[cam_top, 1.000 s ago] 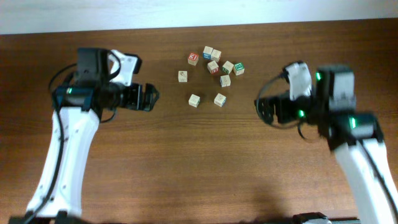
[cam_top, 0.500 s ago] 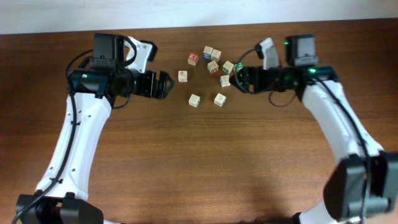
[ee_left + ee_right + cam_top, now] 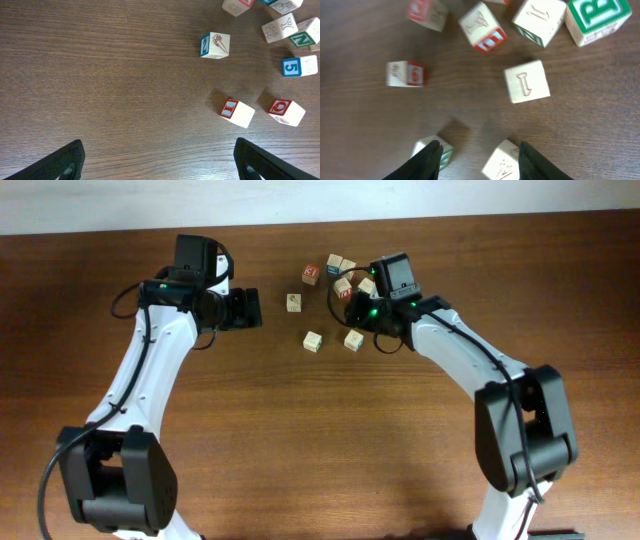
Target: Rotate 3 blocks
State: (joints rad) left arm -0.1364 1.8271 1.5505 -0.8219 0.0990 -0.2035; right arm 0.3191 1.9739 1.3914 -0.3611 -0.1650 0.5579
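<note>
The left end effector [image 3: 159, 161] is hanging wide open, holding nothing, and the right end effector [image 3: 479, 159] is hovering half open above a pale block [image 3: 501, 162] at twelve o'clock on the counter [image 3: 300, 440].

Over the brown table [image 3: 300, 460], the left gripper [image 3: 254, 308] points at a lone block [image 3: 293, 302] nearby; the right gripper [image 3: 352, 310] hangs over the edge of the scattered block cluster [image 3: 343, 285].

Right wrist view: pale block [image 3: 501, 161] cut by bottom edge.
</note>
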